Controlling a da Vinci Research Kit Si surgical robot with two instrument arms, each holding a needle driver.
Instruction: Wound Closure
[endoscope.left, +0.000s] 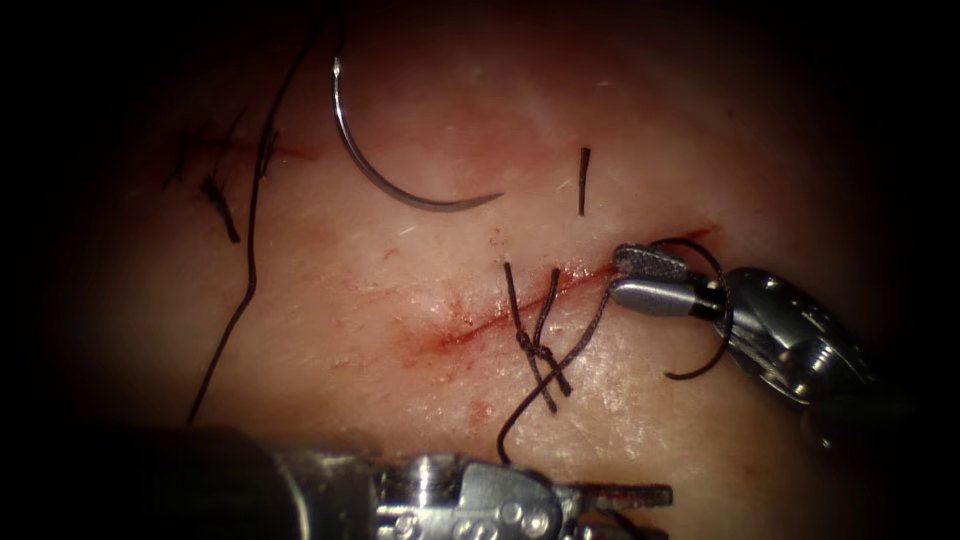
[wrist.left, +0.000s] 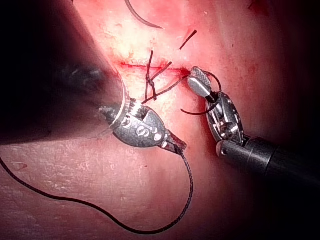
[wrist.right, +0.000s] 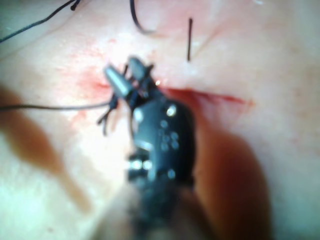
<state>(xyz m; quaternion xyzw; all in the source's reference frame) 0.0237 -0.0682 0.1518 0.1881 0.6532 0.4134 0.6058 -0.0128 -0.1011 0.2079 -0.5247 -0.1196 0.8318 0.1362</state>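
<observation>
lying free on tissue (endoscope.left: 700, 130): needle (endoscope.left: 400, 185)

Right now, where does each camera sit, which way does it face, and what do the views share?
Endoscope: above and in front of the cut; left pincer holding thread, right pincer open, free needle lying on the tissue.
Left wrist: along its own shaft at its pincer shut on thread.
Right wrist: along its shaft at its open pincer.
All share the knot.
</observation>
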